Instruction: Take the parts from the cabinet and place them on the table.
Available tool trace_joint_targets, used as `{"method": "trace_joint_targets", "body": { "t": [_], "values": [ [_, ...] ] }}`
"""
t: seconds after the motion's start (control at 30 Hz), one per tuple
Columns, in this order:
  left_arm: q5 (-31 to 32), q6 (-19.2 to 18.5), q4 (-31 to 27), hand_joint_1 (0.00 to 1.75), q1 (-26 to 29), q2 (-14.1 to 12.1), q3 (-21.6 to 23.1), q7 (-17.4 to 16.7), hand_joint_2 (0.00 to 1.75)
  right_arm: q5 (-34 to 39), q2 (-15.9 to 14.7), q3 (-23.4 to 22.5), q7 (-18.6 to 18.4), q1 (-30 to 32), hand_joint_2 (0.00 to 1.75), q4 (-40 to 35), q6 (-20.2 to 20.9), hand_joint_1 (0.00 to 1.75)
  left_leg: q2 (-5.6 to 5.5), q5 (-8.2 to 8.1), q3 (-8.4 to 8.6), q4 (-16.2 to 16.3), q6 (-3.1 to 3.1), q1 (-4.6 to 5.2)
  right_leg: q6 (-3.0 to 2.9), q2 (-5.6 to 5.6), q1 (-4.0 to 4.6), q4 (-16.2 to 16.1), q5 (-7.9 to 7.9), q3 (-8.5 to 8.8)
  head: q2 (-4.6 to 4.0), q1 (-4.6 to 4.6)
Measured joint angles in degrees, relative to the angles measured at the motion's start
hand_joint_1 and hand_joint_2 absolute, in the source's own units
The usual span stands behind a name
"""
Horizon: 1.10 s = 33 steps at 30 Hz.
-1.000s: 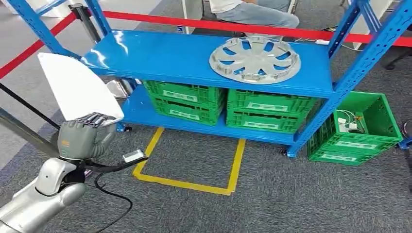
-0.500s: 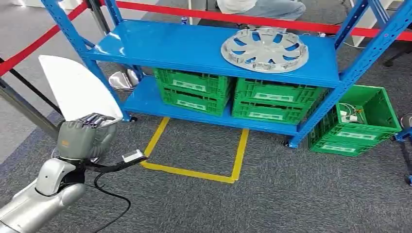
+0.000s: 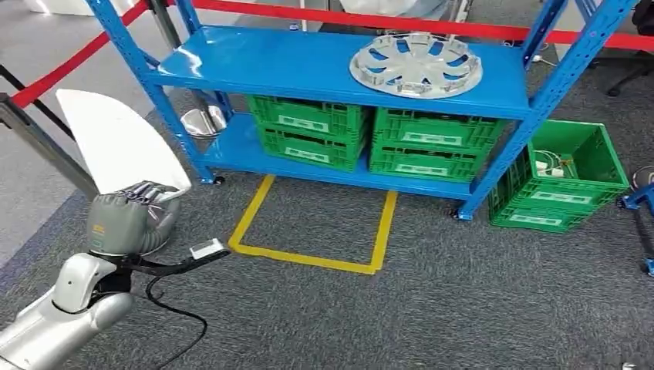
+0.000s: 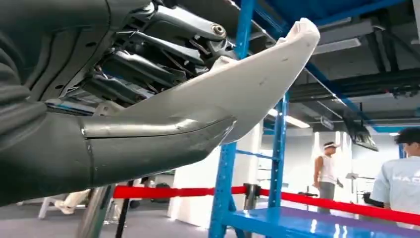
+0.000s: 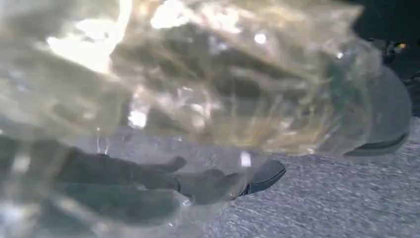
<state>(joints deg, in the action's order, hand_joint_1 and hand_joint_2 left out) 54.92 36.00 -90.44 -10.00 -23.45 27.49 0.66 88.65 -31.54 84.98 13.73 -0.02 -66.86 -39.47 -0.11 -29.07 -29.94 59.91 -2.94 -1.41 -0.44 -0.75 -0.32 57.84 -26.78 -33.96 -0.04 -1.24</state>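
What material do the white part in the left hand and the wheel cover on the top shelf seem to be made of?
White part: probably moulded plastic, matte white with a smooth curved surface. Wheel cover: likely silver-painted plastic or light metal; it has a dull metallic sheen. The left hand grips the white part at its lower end.

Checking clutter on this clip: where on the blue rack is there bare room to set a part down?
The top shelf is bare from its left end up to the silver wheel cover, which fills the right part. The lower shelf is crowded: green crates take most of it, leaving a short strip at the left beside the shiny metal base of a barrier post. The left robot hand holds a white panel.
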Motion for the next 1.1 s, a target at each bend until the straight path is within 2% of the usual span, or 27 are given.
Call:
{"method": "trace_joint_targets", "body": {
  "t": [0.03,0.17,0.23,0.3,0.33,0.37,0.4,0.43,0.47,0.5,0.53,0.57,0.6,0.67,0.7,0.73,0.77,0.8,0.83,0.87,0.9,0.93,0.97,1.0,1.03,1.07,1.1],
  "values": [
    [0.0,0.0,-0.1,1.75,0.0,0.0,-0.1,0.0,1.75,0.0,0.0,0.0,0.0,-0.1,0.00,0.0,0.0,0.00,-0.22,-0.72,1.36,-2.4,0.91,0.42,0.59,0.09,0.17,0.4,0.42,-0.52,0.00,-0.09],
    [0.0,0.0,-0.1,1.75,0.0,0.0,-0.1,0.0,1.75,0.0,0.0,0.2,0.0,0.1,0.00,0.0,0.0,0.00,0.06,0.71,-0.36,-2.5,2.91,0.51,2.03,0.19,0.00,0.2,2.02,-1.50,0.00,-0.07],
    [0.0,0.0,-0.1,1.75,-0.1,0.0,-0.1,0.0,1.75,0.0,0.0,0.2,0.0,0.1,0.00,0.0,0.0,0.00,0.34,1.54,-1.21,-2.5,3.77,0.46,2.39,0.37,-0.27,1.8,-1.50,-2.33,0.00,0.08],
    [0.0,0.0,-0.1,1.75,0.0,0.1,-0.2,0.0,1.75,0.0,0.0,0.3,0.0,0.1,0.00,0.0,0.0,0.00,0.37,2.94,-2.90,-2.5,4.37,0.71,2.54,0.52,-0.26,9.3,-8.52,-4.60,0.00,0.17],
    [0.0,0.0,-0.1,1.75,0.0,0.1,-0.2,0.0,1.75,0.0,0.0,0.3,0.0,0.0,0.00,0.0,-0.1,0.00,0.36,3.71,-3.91,-2.5,4.42,0.90,2.59,0.53,-0.25,13.5,-10.86,-5.46,0.00,0.20],
    [0.0,0.0,-0.1,1.75,0.0,0.1,-0.2,0.0,1.75,0.0,0.0,0.3,0.0,0.0,0.00,0.0,-0.1,0.00,0.36,4.51,-4.99,-2.5,4.47,1.09,2.50,0.55,-0.24,16.7,-11.66,-5.72,0.00,0.15],
    [0.0,0.0,-0.1,1.75,0.0,0.1,-0.2,0.0,1.75,0.0,0.0,0.3,0.0,-0.1,0.00,0.0,-0.1,0.00,0.35,5.33,-6.06,-2.4,4.46,1.25,2.33,0.56,-0.21,17.6,-10.41,-4.95,0.00,0.19],
    [0.0,0.0,-0.1,1.75,0.0,0.1,-0.2,0.0,1.75,0.0,0.0,0.3,0.0,-0.1,0.00,0.0,-0.1,0.00,0.34,6.09,-7.08,-2.4,4.44,1.41,2.09,0.56,-0.15,16.6,-7.88,-3.18,0.00,0.17],
    [-0.1,0.0,-0.1,1.75,0.0,0.1,-0.2,0.0,1.75,0.0,0.0,0.3,0.0,-0.1,0.00,0.0,-0.1,0.00,0.33,6.83,-7.97,-2.4,4.42,1.54,1.78,0.57,-0.08,13.9,-5.41,-0.66,0.00,0.17],
    [-0.1,0.0,-0.1,1.75,0.0,0.1,-0.2,0.0,1.75,0.0,0.0,0.4,0.0,-0.2,0.00,0.0,-0.1,0.00,0.28,7.58,-8.75,-2.4,4.29,1.63,1.31,0.59,0.14,9.8,-4.12,2.65,0.00,0.17],
    [-0.1,0.0,-0.1,1.75,0.0,0.1,-0.3,0.0,1.75,0.0,0.0,0.4,0.0,-0.3,0.00,0.0,-0.1,0.00,0.28,8.28,-9.20,-2.3,4.16,1.59,0.75,0.75,0.38,4.5,-5.00,6.76,0.00,0.15],
    [-0.1,0.0,-0.2,1.75,0.0,0.1,-0.5,0.0,1.75,0.0,-0.1,0.4,0.0,-0.5,0.00,-0.1,-0.1,0.00,0.29,8.92,-9.67,-2.2,3.77,1.89,0.56,0.70,0.74,-2.4,-7.30,11.58,0.00,0.24],
    [-0.1,0.0,-0.2,1.75,0.0,0.1,-0.6,0.1,1.75,0.0,-0.1,0.4,0.0,-0.7,0.00,0.0,-0.2,0.00,0.39,9.83,-9.78,-2.4,3.52,1.82,0.71,0.67,0.75,-3.5,-7.93,11.38,0.00,0.00],
    [-0.2,0.0,-0.3,1.75,0.0,0.1,-0.6,0.2,1.75,0.0,-0.1,0.5,0.0,-0.7,0.00,-0.1,-0.2,0.00,0.45,11.42,-9.70,-3.3,2.85,1.49,0.37,0.72,1.13,-3.0,-6.95,10.31,0.00,0.15],
    [-0.3,-0.1,-0.3,1.75,0.0,0.0,-0.6,0.2,1.75,0.0,-0.1,0.6,-0.1,-0.7,0.00,-0.1,-0.2,0.00,0.27,11.88,-9.98,-3.5,2.50,1.55,-0.04,0.51,0.60,-3.5,-5.81,9.64,-0.02,0.15],
    [-0.3,-0.2,-0.3,1.75,0.1,0.0,-0.6,0.3,1.75,-0.1,-0.1,0.7,-0.2,-0.8,0.00,-0.1,-0.3,0.00,0.14,9.09,-10.37,-2.8,2.04,1.38,-0.38,0.22,0.60,-3.3,-4.99,8.83,0.00,0.11],
    [-0.4,-0.2,-0.3,1.75,0.1,-0.1,-0.6,0.3,1.75,-0.1,-0.1,0.8,-0.3,-0.8,0.00,-0.1,-0.3,0.00,0.15,4.86,-10.81,-0.3,1.71,1.28,-1.08,0.13,0.60,-3.3,-4.22,7.99,-0.02,-0.29],
    [-0.5,-0.2,-0.3,1.75,0.1,-0.1,-0.6,0.3,1.75,-0.1,-0.1,0.8,-0.3,-0.7,0.00,-0.1,-0.4,0.00,0.16,0.66,-11.17,3.4,1.39,1.18,-1.02,0.02,0.61,-3.3,-3.48,7.12,0.00,-0.35],
    [-0.5,-0.2,-0.3,1.75,0.1,-0.1,-0.6,0.3,1.75,-0.1,-0.1,0.9,-0.3,-0.8,0.00,-0.1,-0.4,0.00,0.16,-2.29,-11.52,7.5,1.15,1.08,-1.05,-0.03,0.62,-3.3,-2.72,6.33,-0.02,-0.33],
    [-0.7,-0.2,-0.3,1.75,0.1,-0.1,-0.6,0.3,1.75,-0.1,-0.1,0.9,-0.2,-0.9,0.00,-0.1,-0.4,0.00,0.16,-3.87,-11.82,12.5,0.91,1.01,-1.05,-0.09,0.65,-3.1,-1.70,5.54,-0.02,-0.31],
    [-0.7,-0.2,-0.3,1.75,0.1,-0.1,-0.6,0.3,1.75,-0.1,-0.1,1.0,-0.1,-0.9,0.00,-0.1,-0.4,0.00,0.17,-2.75,-11.57,14.9,0.81,0.99,-0.98,-0.11,0.66,-2.8,-0.97,4.26,0.00,-0.35],
    [-0.8,-0.2,-0.3,1.75,0.1,-0.1,-0.6,0.3,1.75,-0.1,-0.1,1.1,0.1,-1.0,0.00,-0.1,-0.4,0.00,0.16,-0.15,-10.45,15.3,0.74,0.97,-0.89,-0.16,0.65,-2.3,-0.29,2.76,0.00,-0.37],
    [-0.8,-0.2,-0.3,1.75,0.1,-0.1,-0.6,0.3,1.75,-0.1,-0.1,1.1,0.2,-1.0,0.00,-0.1,-0.4,0.00,0.17,2.13,-9.00,14.5,0.78,0.96,-0.72,-0.18,0.64,-1.8,0.28,1.59,0.00,-0.37],
    [-0.8,-0.2,-0.3,1.75,0.1,-0.1,-0.6,0.3,1.75,-0.1,-0.1,1.2,0.3,-1.0,0.00,-0.1,-0.4,0.00,0.16,3.54,-5.69,11.0,1.07,0.97,-0.50,-0.18,0.66,-1.2,0.88,0.17,0.00,-0.35],
    [-0.8,-0.2,-0.3,1.75,0.1,-0.1,-0.7,0.4,1.75,-0.1,-0.1,1.3,0.5,-1.0,0.00,-0.1,-0.4,0.00,0.13,2.47,-1.41,5.8,1.47,1.00,-0.25,-0.16,0.66,-0.7,1.30,-0.55,0.00,-0.42],
    [-0.8,-0.1,-0.4,1.75,0.0,-0.1,-0.9,0.4,1.75,-0.1,-0.1,1.3,0.7,-1.0,0.00,-0.1,-0.4,0.00,0.14,-0.31,2.84,-0.4,1.99,1.28,0.04,-0.10,1.01,-0.1,1.60,-1.15,0.00,-0.40],
    [-0.9,-0.1,-0.5,1.75,0.0,-0.2,-0.9,0.4,1.75,-0.1,-0.1,1.5,0.8,-0.9,0.00,-0.1,-0.4,0.00,0.13,-1.87,4.37,-3.4,2.50,1.30,0.41,-0.19,0.90,-0.1,2.20,-1.41,0.00,-0.26]
  ]
}}
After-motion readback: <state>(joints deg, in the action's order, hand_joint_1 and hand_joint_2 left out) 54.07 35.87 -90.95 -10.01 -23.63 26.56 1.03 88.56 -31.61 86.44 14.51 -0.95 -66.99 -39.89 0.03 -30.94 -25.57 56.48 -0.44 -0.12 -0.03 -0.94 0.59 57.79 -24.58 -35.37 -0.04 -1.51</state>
